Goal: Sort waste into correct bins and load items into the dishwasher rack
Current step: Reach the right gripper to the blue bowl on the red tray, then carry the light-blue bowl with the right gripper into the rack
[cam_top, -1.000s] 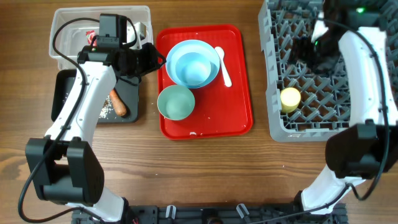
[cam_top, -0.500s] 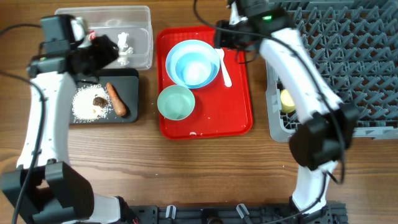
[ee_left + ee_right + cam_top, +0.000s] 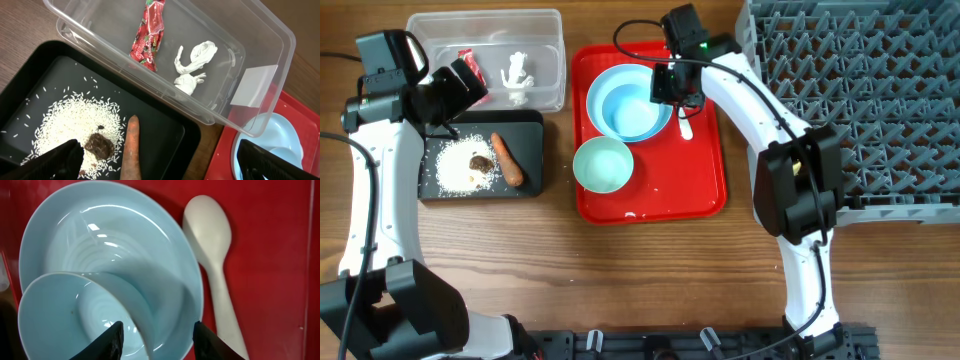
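I read the right gripper [image 3: 157,335] as not clamped: fingers apart, straddling the blue bowl [image 3: 85,325] rim. The bowl sits in the plate [image 3: 125,235] on the red tray [image 3: 700,180], spoon [image 3: 212,245] just beside, green bowl [image 3: 603,164] near.

Left gripper [image 3: 157,155]: fingers spread wide, nothing between, over both tubs.

Clear tub [image 3: 260,30]: wrapper [image 3: 150,32], scrap [image 3: 192,65].

Black tub [image 3: 30,70]: rice [image 3: 65,120], lump [image 3: 99,145], carrot [image 3: 131,145].

Rack [image 3: 880,90] sits right of the tray.
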Available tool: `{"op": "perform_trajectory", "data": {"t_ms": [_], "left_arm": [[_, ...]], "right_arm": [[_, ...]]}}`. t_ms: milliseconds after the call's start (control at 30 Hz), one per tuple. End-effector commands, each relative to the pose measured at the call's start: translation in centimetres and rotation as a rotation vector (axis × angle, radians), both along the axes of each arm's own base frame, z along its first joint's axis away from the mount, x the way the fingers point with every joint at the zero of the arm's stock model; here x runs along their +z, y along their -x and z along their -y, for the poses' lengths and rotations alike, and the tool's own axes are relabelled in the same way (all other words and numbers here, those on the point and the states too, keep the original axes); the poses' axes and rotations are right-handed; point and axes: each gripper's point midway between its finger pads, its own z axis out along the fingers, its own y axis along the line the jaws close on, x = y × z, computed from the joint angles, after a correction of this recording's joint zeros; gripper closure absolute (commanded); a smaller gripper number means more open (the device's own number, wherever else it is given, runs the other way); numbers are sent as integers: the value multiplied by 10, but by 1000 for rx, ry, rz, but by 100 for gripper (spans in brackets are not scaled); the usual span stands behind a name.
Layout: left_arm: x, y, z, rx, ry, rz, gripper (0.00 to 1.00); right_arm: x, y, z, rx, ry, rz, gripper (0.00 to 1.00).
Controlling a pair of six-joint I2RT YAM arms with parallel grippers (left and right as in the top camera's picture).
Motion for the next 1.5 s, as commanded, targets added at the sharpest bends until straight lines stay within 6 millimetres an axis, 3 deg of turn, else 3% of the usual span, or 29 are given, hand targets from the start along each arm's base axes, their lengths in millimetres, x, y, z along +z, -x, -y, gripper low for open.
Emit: {"op": "perform_trajectory", "data": {"t_ms": [0, 67, 233, 300, 400, 500, 600, 633, 700, 767, 800, 867, 900, 933, 1000, 1267, 1467], "left_arm": [[5, 1, -4, 6, -19, 9, 0], [5, 1, -4, 6, -20, 9, 0], [5, 1, -4, 6, -20, 9, 0], [5, 1, -4, 6, -20, 9, 0], [5, 1, -4, 6, -20, 9, 0], [5, 1, -4, 6, -19, 9, 0], [5, 1, -4, 6, -19, 9, 0], [5, 1, -4, 6, -19, 9, 0], [5, 1, -4, 6, -20, 9, 0], [5, 1, -4, 6, -19, 9, 0], [5, 1, -4, 6, -20, 10, 0], [5, 1, -4, 6, -20, 10, 0], [5, 1, -4, 6, -20, 9, 0], [5, 1, -4, 6, -20, 9, 0], [5, 1, -4, 6, -19, 9, 0], [5, 1, -4, 6, -19, 9, 0], [5, 1, -4, 6, -20, 9, 0]], "right_arm": [[-23, 7, -15, 42, 8, -31, 58], [-36, 11, -16, 47, 20, -54, 65], [-42, 11, -15, 44, 23, -63, 78], [-42, 11, -15, 44, 24, -64, 96], [-34, 9, -15, 42, 17, -53, 96], [3, 0, -14, 35, -17, 10, 96], [67, -10, 2, 2, -48, 119, 96], [90, -15, 16, -27, -44, 168, 96], [147, -25, 62, -128, -13, 297, 96], [180, -33, 114, -253, 89, 394, 96], [197, -35, 152, -351, 186, 449, 96], [217, -34, 220, -532, 399, 518, 96], [223, -32, 243, -589, 491, 537, 96], [226, -31, 265, -626, 595, 551, 96], [227, -39, 287, -628, 740, 572, 96], [200, -81, 308, -376, 1244, 499, 96], [172, -102, 306, -329, 1291, 491, 96]]}}
